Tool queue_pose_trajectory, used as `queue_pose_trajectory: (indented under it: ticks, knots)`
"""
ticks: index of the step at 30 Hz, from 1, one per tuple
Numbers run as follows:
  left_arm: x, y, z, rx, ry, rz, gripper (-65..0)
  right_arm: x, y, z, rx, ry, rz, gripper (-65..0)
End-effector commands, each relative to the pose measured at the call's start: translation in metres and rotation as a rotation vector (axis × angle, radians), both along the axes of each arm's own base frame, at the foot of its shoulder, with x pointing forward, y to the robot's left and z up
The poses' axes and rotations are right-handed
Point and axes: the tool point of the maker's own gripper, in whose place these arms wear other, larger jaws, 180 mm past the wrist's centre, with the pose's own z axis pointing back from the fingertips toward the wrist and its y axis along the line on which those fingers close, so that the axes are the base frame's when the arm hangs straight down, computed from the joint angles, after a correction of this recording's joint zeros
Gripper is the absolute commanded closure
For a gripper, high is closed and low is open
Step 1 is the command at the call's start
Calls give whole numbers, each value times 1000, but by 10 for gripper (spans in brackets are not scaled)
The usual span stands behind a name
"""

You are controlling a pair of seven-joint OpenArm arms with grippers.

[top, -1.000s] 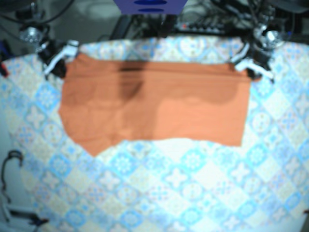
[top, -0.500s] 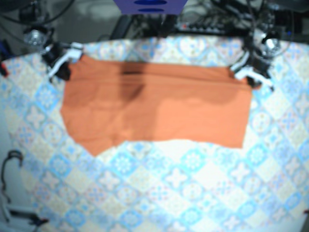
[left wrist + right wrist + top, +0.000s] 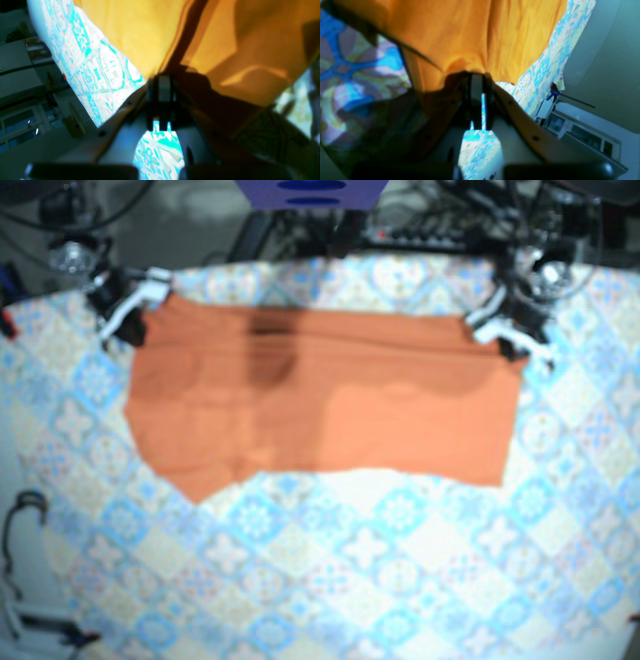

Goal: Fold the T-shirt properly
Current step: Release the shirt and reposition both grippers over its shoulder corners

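The base view comes through soft and blurred. At about ten o'clock over the table, my right gripper (image 3: 128, 308) sits at the far corner of the T-shirt (image 3: 320, 395). In its wrist view the two flat fingers stand almost together, with only a thin slit of light between them. Orange cloth bunches right at their tips, so I read this gripper as clenched on the fabric.

The T-shirt is spread across the far half of the table, toward twelve o'clock, its far corners held up off it. It forms a wide, roughly rectangular band of matte orange knit with shallow ripples. A blunt point juts out at its seven o'clock corner, and a dark shadow patch sits near its eleven o'clock. I cannot make out a collar or sleeves in the blur.

Under it is the tablecloth (image 3: 380, 580), tiled in blue, white and pale yellow medallions.

At about two o'clock, my left gripper (image 3: 505, 330) holds up the other far corner. Its wrist view shows the fingers drawn tight, with the cloth gathering into a dark crease where they meet, so it is pinching the T-shirt too. In both wrist views the fingertips are buried in folds, and the lower part of each frame is dark and out of focus.
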Motion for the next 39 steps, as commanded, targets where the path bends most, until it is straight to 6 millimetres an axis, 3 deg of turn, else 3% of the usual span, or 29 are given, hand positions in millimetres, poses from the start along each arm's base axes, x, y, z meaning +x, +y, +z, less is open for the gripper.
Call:
queue_pose_trajectory:
  ticks: [1,9,19,25,39]
  knots:
    - [8,6,10,20,-36,-8,0,6,-3,7,-2,-30,3,0]
    - [8,8,11,23,-37,-5,0,6,1,7,9,-31,-2,-4]
    - [9,10,11,26,-39,0,-190,7,2,8,9,-45,1,-135]
    - [9,10,11,26,-39,0,-262,24,4,25,7,-156,17,-214]
    - [9,18,15,36,-47,19,-448,25,4,25,6,-155,17,-223]
